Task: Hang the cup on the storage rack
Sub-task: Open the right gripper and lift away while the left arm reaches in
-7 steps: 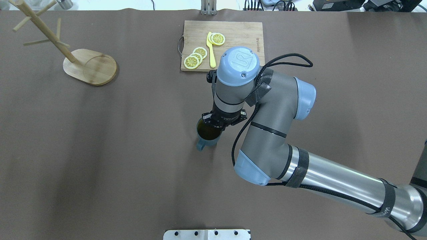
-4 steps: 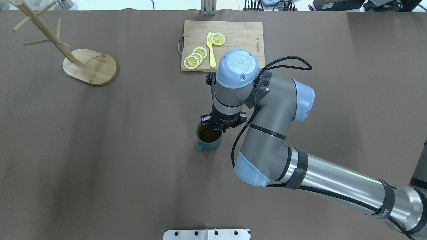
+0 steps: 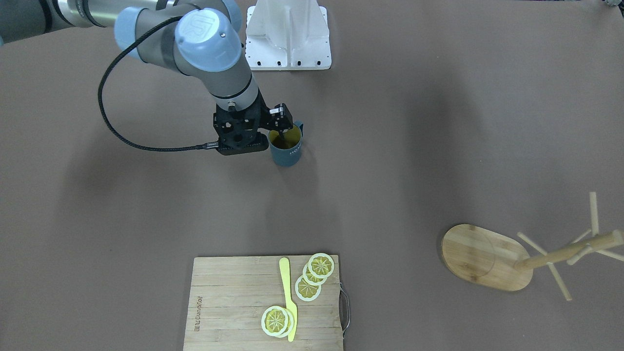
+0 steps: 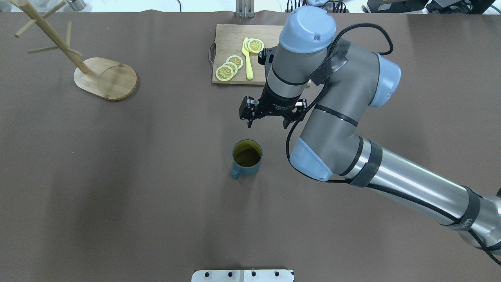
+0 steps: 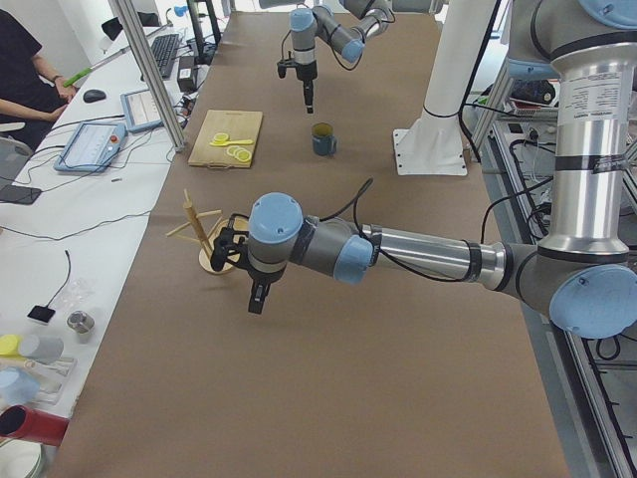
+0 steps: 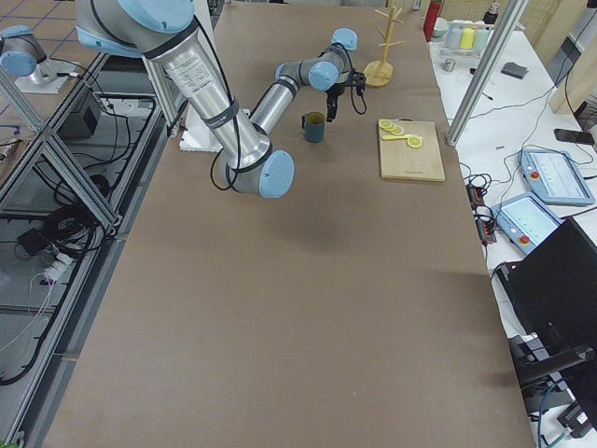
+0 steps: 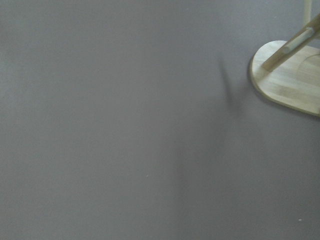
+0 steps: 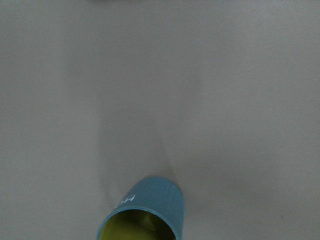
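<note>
The cup (image 4: 246, 157) is dark blue-grey with a yellow inside. It stands upright on the brown table mat near the middle, handle toward the robot, and also shows in the front view (image 3: 287, 152) and the right wrist view (image 8: 150, 212). My right gripper (image 4: 267, 124) is open and empty. It hangs above the table just beyond the cup, not touching it. The storage rack (image 4: 105, 78), a wooden mug tree on an oval base, stands far left with bare pegs. My left gripper (image 5: 257, 297) hovers near the rack's base (image 7: 290, 80); I cannot tell whether it is open or shut.
A rectangular wooden cutting board (image 4: 231, 33) with lemon slices (image 4: 229, 67) and a yellow knife (image 4: 247, 58) lies at the table's far side, partly under the right arm. A white mount (image 3: 288, 34) sits at the robot's edge.
The right gripper was down at the cup's rim. It has opened, risen and drawn back toward the cutting board. The cup stays standing where it was.
</note>
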Robot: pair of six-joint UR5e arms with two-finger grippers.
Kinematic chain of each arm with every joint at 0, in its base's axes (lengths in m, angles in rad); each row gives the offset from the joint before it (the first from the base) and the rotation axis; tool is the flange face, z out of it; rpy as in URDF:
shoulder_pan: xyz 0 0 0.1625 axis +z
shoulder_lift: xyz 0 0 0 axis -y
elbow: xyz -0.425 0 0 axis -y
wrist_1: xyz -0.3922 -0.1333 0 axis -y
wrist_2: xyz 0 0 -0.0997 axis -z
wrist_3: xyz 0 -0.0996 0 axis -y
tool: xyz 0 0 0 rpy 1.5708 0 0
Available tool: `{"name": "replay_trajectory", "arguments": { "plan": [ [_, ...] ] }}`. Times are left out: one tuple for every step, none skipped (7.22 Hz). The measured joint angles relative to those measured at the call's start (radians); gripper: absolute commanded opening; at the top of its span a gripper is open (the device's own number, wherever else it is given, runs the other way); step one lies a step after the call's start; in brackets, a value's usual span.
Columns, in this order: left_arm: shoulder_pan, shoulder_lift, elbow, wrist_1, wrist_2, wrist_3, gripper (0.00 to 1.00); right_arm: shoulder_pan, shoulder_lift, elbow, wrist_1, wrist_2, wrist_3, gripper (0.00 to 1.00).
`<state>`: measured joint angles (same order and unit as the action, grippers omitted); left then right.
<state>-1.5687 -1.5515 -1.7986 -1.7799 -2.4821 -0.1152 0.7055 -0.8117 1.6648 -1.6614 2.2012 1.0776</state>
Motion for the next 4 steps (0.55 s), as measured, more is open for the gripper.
{"name": "replay_trajectory", "arguments": {
  "plan": [
    [0.049,-0.018,-0.057,0.0,-0.009,0.0,0.98,0.045,-0.028,0.006,0.002,0.038,-0.001,1.0],
    [0.087,-0.042,-0.093,-0.008,-0.014,-0.006,0.98,0.08,-0.056,0.008,0.005,0.045,-0.001,1.0],
    [0.111,-0.07,-0.108,-0.04,-0.019,-0.032,0.98,0.11,-0.084,0.009,0.007,0.044,-0.007,1.0],
    [0.15,-0.091,-0.108,-0.116,-0.018,-0.098,0.98,0.13,-0.103,0.008,0.007,0.044,-0.011,1.0]
  ]
}}
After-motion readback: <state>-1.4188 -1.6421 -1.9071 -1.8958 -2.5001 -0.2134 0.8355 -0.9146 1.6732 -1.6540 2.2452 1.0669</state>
